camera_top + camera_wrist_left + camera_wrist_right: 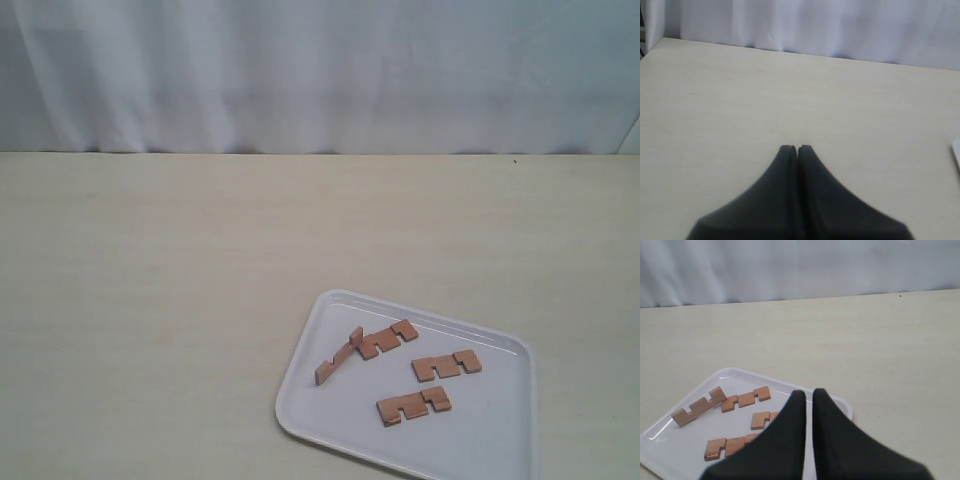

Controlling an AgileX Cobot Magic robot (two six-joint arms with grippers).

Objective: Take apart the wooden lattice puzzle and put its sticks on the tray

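The white tray [490, 430] sits at the front right of the table. On it lie the four light-brown notched sticks, all apart, so no lattice shows. One stick [337, 361] stands on edge beside a flat stick [386, 340]. Two more sticks [446, 366] [413, 405] lie flat nearer the front. In the right wrist view my right gripper [809, 392] hovers over the tray [670, 450], shut, with only a thin slit and nothing between its fingers. The sticks [699, 406] [746, 399] lie beyond it. My left gripper [796, 147] is shut over bare table. Neither gripper appears in the exterior view.
The pale wooden table [160, 300] stretches back to a white curtain [320, 70]. A sliver of the tray's edge [957, 151] shows in the left wrist view, off to one side of the left gripper.
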